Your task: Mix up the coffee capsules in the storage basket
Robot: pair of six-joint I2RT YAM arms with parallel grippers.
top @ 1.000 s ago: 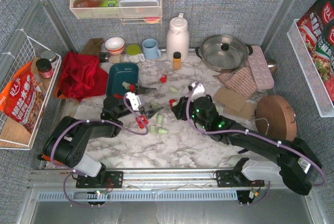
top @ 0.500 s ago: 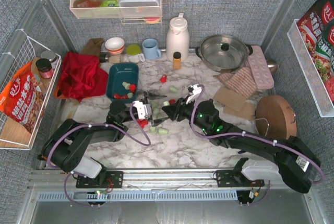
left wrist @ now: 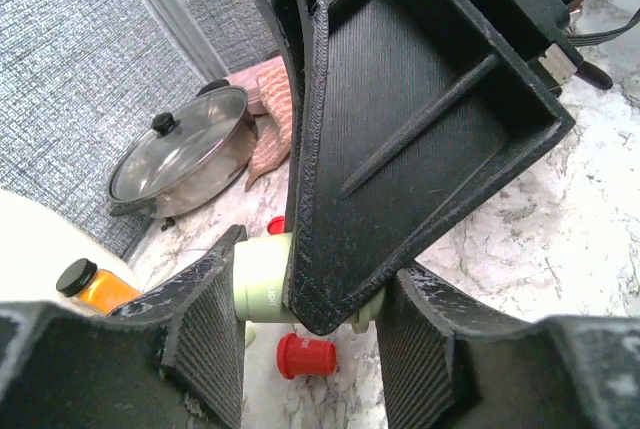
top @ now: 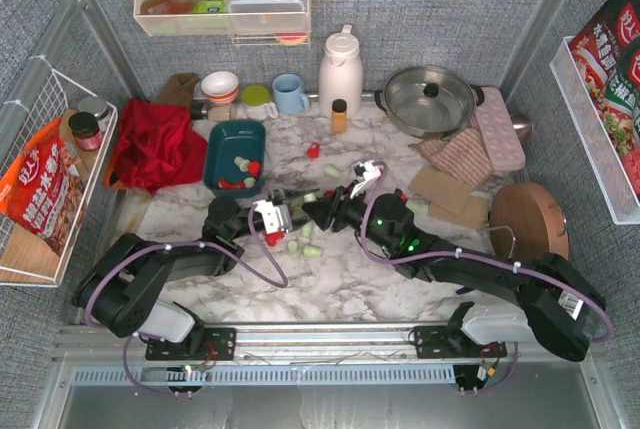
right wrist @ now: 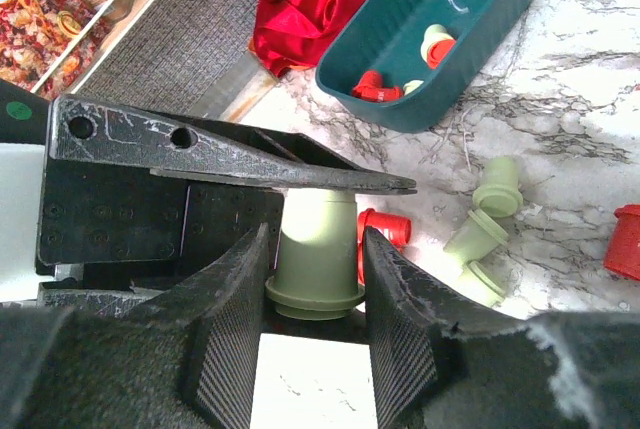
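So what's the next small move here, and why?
Probably open the right gripper once the left gripper holds firmly: both flank one mint capsule, the right pinching it, so releasing would hand it over toward the teal basket.

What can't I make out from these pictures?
- Top view: the left gripper and right gripper meet, partly hiding the capsule between them.
- Left wrist: right gripper's finger covers most of the pale green tapered coffee capsule; left gripper's contact unclear.
- Right wrist: dark teal plastic storage basket cut by top edge.
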